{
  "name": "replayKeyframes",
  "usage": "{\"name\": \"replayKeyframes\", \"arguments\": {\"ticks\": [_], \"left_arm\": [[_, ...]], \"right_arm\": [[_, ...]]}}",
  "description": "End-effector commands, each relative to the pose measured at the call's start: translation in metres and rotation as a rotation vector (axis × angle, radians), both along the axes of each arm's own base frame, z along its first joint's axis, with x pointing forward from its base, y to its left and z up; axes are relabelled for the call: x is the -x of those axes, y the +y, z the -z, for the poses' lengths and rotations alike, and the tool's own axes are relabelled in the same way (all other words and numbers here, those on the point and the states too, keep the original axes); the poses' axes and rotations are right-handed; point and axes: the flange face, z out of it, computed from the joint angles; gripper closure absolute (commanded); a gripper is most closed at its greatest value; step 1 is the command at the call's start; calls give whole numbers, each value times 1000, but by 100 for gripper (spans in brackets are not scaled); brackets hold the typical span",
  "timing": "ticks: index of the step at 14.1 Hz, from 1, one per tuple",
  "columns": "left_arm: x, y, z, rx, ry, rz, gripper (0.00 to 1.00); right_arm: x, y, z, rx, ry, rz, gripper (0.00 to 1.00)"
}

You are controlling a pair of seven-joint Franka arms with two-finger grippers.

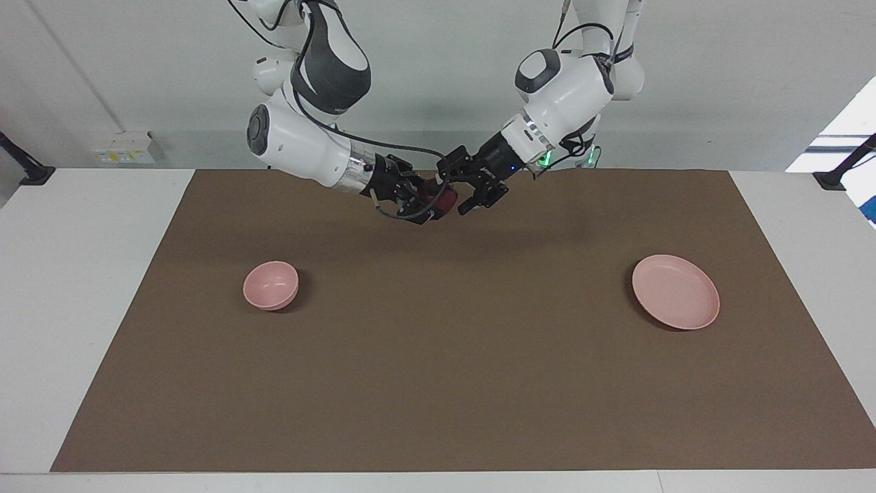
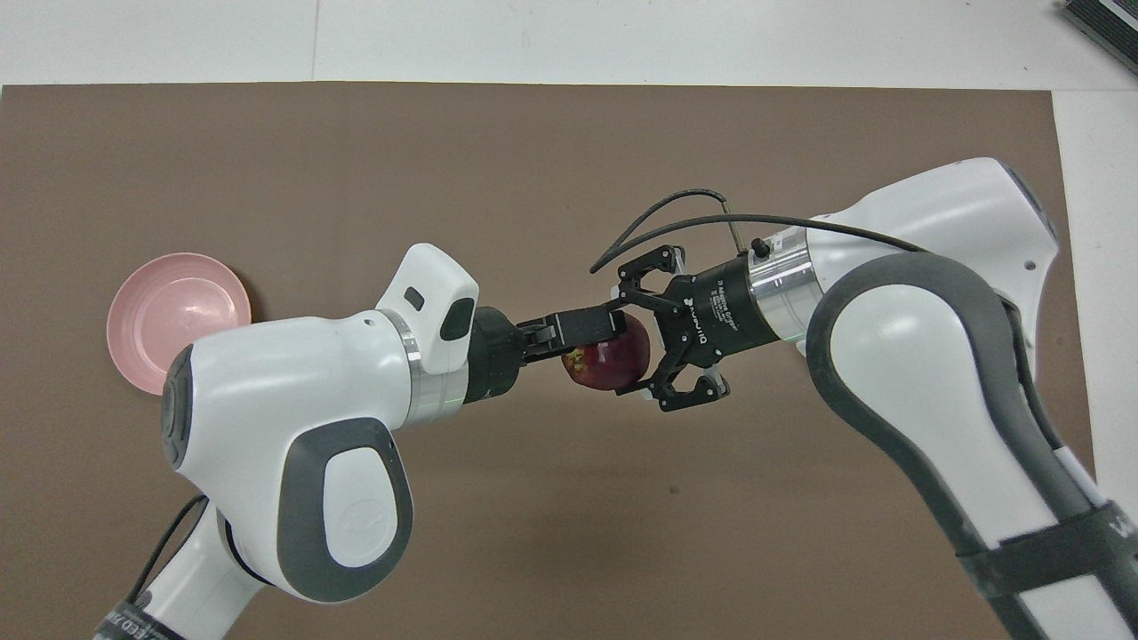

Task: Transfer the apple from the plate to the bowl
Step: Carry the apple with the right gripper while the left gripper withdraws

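Apple (image 1: 445, 198): suspended above the table (image 1: 438, 383), at upper centre of the facing view and centre of the overhead view. It is between the two claws, off the plate (image 1: 675, 291) and not yet in the bowl (image 1: 271, 285).

Left claw (image 1: 464, 192): enters from the upper right of the facing view. In the overhead view, one of its fingers (image 2: 582, 325) lies across the top of the apple. It is judged to be open and not carrying the fruit.

Right claw (image 1: 426, 202): enters from the upper left of the facing view and meets the apple from the other end. In the overhead view it brackets the fruit. It is judged to have closed on it.

Governing relation: in the facing view the bowl stands at lower left of the apple, toward the right arm's end of the table. The plate stands at lower right, well apart. The right arm is the nearer arm to the bowl.

Step in hand, as judged: mid-air transfer from left claw to right claw.

Risk: if the right claw does not keep a firm hold, the round apple will drop and roll.
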Motion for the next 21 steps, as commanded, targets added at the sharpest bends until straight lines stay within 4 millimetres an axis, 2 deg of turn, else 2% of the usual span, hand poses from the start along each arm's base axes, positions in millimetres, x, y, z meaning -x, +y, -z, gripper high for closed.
{"name": "replayKeyframes", "arguments": {"ticks": [1,3,5,10,12,15,18,20,21], "left_arm": [[-4,13,7,-85,35,67,0],[-6,26,13,-164,65,133,0],[-12,41,17,-192,82,143,0],[-16,61,23,-285,103,183,0],[-16,66,26,-320,109,200,0],[-23,93,32,-536,69,269,0],[-41,123,19,-692,20,287,0],[-56,153,-4,-738,9,271,0],[-62,163,-20,-744,1,279,0]], "right_arm": [[4,-12,-11,-19,4,-6,100],[3,-37,-16,-37,-1,-35,100],[6,-59,-12,-39,9,-88,100],[12,-77,-12,50,-10,-160,100],[17,-83,-5,110,-42,-251,100],[19,-103,11,265,-168,-435,100],[14,-132,45,377,-341,-589,100],[3,-153,61,477,-404,-707,100],[0,-161,60,518,-425,-761,100]]}}
